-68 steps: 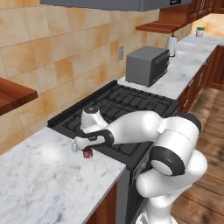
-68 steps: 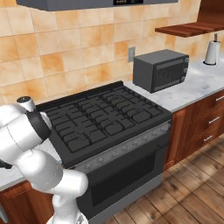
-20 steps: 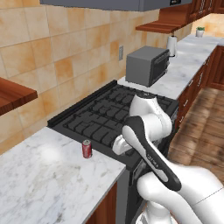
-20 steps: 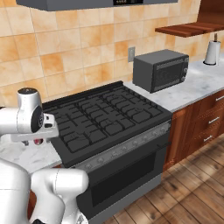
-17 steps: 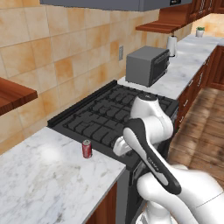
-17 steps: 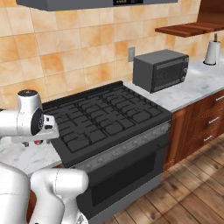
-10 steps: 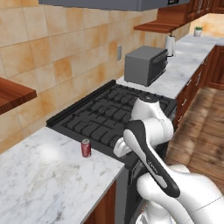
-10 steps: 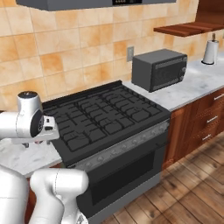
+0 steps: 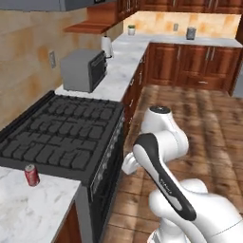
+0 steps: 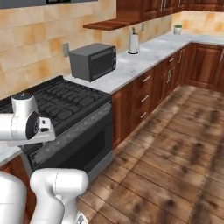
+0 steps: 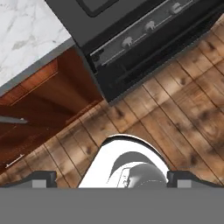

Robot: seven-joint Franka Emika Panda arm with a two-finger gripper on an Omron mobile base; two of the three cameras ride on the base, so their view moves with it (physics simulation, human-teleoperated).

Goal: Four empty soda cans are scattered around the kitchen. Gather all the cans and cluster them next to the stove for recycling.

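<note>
We have turned away from the counter: both base views now look down the long run of cabinets and the wood floor, where half a second ago they faced the tiled wall behind the stove (image 9: 71, 133), so it is our cameras that have swung, not the things. The red can (image 9: 32, 174) stands upright on the counter's (image 9: 28, 213) near corner beside the stove's left edge, just as it did a second ago, apart from us and released. Our gripper (image 11: 111, 178) looks down at the floor in front of the oven door with its tips spread wide and nothing between them. We judge that one can is delivered and we are setting off to look for another; no further can is visible to us yet.
</note>
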